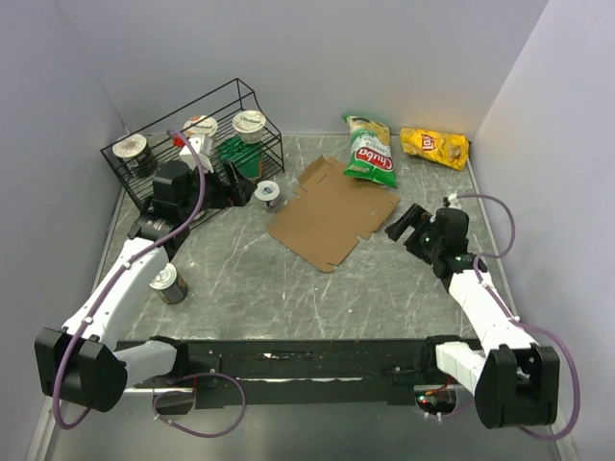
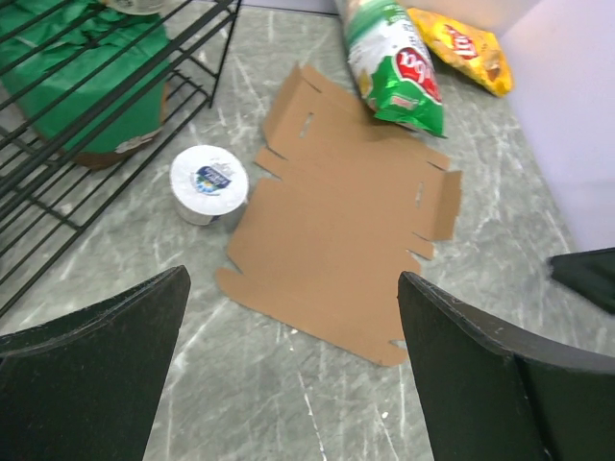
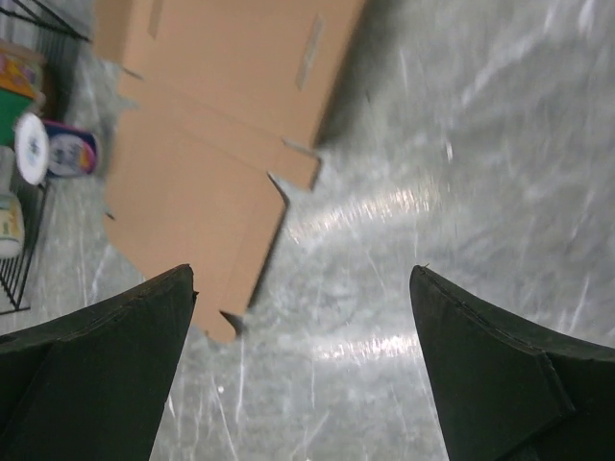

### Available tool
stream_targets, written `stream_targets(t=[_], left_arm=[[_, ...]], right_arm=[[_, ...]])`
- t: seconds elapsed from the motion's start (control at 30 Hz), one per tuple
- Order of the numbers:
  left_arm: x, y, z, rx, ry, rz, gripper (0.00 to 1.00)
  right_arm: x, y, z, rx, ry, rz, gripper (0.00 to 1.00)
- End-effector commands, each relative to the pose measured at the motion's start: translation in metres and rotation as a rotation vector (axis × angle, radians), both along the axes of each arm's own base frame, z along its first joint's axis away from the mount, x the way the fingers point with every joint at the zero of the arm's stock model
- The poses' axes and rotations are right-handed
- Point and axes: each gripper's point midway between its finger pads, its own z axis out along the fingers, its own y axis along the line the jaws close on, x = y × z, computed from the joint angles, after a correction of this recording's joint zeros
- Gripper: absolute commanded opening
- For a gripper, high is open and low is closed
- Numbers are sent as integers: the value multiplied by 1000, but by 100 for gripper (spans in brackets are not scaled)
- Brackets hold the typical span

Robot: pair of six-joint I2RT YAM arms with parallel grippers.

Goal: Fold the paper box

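Observation:
The paper box (image 1: 332,216) lies flat and unfolded on the grey table, a brown cardboard sheet with notched tabs. It also shows in the left wrist view (image 2: 346,211) and the right wrist view (image 3: 211,144). My left gripper (image 1: 235,189) hovers left of the sheet by the wire rack, open, with only bare table and the sheet's near edge between its fingers (image 2: 293,279). My right gripper (image 1: 405,229) hangs just right of the sheet, open and holding nothing (image 3: 301,274); a tab of the sheet lies beside its left finger.
A green chip bag (image 1: 370,154) rests on the sheet's far corner, a yellow chip bag (image 1: 434,146) behind it at the right. A white cup (image 1: 267,192) stands left of the sheet. A black wire rack (image 1: 144,158) holds cups. A can (image 1: 168,285) stands front left.

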Motion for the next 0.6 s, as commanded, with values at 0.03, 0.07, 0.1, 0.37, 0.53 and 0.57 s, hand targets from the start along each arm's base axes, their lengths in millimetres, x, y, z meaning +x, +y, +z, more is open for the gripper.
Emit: stream_targets(t=[0.03,0.07,0.1,0.37,0.53,0.57], left_arm=[[-3,-12,31,-48,-87,-63,96],[-3,-12,31,-48,-87,-63,96],[-4,-13,31,-50,-89,-70,96],[-10,-24,34,-62,-96,-120,96],[-11,-25,35,-56,-103,-123,96],[-10,-25,34,-57,-99,-124,96]], right_arm=[[13,20,-14,185,35,-1,99],[18,24,-20,204,49,7,97],[23,26,-19,210,32,12,91],[64,8,-50,118,129,-113,86],[85,-1,-50,73,120,-170,83],[88,-3,-57,57,142,-186,82]])
